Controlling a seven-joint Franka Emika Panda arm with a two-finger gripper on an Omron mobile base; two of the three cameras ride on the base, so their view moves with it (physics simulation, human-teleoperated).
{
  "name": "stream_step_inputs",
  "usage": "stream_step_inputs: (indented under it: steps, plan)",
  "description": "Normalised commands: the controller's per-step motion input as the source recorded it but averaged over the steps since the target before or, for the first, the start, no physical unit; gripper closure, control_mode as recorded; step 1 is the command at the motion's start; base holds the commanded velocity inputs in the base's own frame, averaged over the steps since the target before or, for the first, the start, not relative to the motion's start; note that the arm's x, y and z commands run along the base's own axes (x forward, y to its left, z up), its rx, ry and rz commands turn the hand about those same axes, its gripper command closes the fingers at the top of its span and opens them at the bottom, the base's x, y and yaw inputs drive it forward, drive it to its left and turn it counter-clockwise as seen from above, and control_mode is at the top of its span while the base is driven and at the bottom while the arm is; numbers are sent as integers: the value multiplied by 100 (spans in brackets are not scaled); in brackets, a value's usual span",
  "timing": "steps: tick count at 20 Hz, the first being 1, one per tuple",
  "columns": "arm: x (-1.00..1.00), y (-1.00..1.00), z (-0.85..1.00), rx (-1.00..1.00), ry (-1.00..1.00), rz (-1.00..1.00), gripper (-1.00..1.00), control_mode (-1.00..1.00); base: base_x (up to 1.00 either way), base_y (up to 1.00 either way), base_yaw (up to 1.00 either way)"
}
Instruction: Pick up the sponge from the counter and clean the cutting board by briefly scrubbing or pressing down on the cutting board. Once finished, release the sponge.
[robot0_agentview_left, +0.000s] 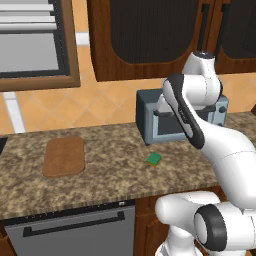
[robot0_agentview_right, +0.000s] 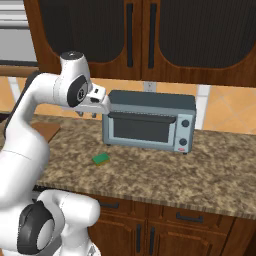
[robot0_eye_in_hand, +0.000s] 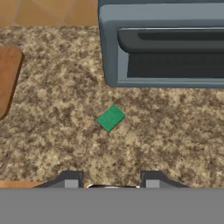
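Granite counter (robot0_agentview_left: 110, 175) carries the sponge (robot0_eye_in_hand: 110, 117) just before the toaster oven (robot0_agentview_right: 149, 121), well apart from the cutting board (robot0_agentview_left: 64, 156) toward the left end. My claw (robot0_eye_in_hand: 111, 183) hangs above, spread wide and empty; I should square up, then descend.

The sponge (robot0_agentview_left: 154, 159) lies on the bench (robot0_agentview_left: 115, 175), well apart from the board (robot0_agentview_left: 64, 156), near the toaster oven (robot0_agentview_left: 155, 122).
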Motion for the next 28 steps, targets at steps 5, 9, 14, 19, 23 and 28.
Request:
stream_step_inputs:
  steps: [5, 9, 14, 19, 23, 28]
  plan:
    - [-33, 0, 0, 0, -3, 0, -100, -100, 0, 0, 0]
    - [-54, 0, 0, 4, -2, 0, -100, -100, 0, 0, 0]
    - [-51, 0, -13, 0, -1, -1, -100, -100, 0, 0, 0]
    - [-12, 0, -40, -2, 0, -15, -100, -100, 0, 0, 0]
    - [1, 0, -60, 0, 1, -18, -100, -100, 0, 0, 0]
    - [17, 0, -64, 0, 3, -13, -100, -100, 0, 0, 0]
